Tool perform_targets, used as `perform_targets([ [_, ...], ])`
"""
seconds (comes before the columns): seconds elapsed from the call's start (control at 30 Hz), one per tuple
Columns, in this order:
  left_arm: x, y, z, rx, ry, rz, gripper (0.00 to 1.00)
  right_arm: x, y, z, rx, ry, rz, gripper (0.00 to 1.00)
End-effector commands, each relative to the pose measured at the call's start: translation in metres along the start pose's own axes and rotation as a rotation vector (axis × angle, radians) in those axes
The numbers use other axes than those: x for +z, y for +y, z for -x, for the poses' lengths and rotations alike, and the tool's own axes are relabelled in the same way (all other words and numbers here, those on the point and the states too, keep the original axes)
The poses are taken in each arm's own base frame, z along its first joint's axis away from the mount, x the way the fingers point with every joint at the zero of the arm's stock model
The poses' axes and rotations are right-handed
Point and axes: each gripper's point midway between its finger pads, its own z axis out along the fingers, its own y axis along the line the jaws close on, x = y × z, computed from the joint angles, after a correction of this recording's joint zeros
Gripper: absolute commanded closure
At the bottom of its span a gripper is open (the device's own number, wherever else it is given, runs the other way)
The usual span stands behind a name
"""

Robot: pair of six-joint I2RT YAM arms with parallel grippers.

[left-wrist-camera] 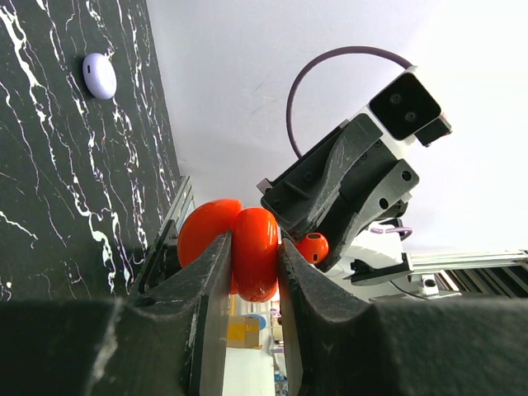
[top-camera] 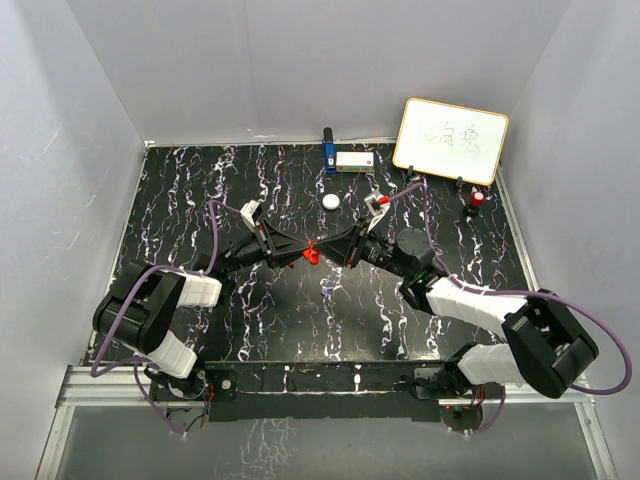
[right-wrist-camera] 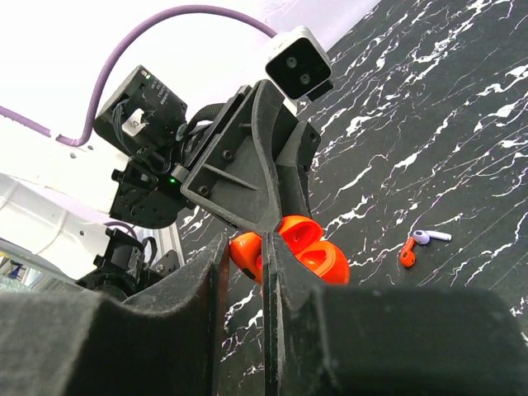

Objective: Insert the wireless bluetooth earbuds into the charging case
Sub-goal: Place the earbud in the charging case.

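The red charging case [left-wrist-camera: 254,268] hangs above the table's middle with its lid [left-wrist-camera: 205,231] open, and my left gripper [left-wrist-camera: 254,243] is shut on its body. My right gripper [right-wrist-camera: 245,243] is shut on a red earbud [right-wrist-camera: 247,256], held right beside the case's open cavities [right-wrist-camera: 318,256]. From the left wrist view that earbud [left-wrist-camera: 313,247] sits just right of the case, at the tip of the right gripper's fingers [left-wrist-camera: 330,206]. In the top view both grippers meet at the case [top-camera: 311,254]. Another red earbud [right-wrist-camera: 407,252] and a white one [right-wrist-camera: 431,237] lie together on the table.
A round pale pod [top-camera: 331,201] lies behind the grippers, lavender in the left wrist view [left-wrist-camera: 100,74]. At the back stand a whiteboard [top-camera: 451,140], a blue object [top-camera: 329,152] and a white box [top-camera: 355,160]. A small red item [top-camera: 478,200] sits at the right.
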Motion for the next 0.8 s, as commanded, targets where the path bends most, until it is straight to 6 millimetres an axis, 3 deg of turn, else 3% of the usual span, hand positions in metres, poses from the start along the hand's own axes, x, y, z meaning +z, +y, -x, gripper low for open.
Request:
perform_targets([
  [0.0, 0.002, -0.033, 0.0, 0.097, 0.011, -0.103, 1.0, 0.003, 0.008, 0.015, -0.039, -0.057, 0.036, 1.0],
  [0.77, 0.002, -0.039, -0.012, 0.122, 0.052, -0.104, 1.0, 0.003, 0.0, 0.013, -0.047, -0.063, 0.011, 1.0],
])
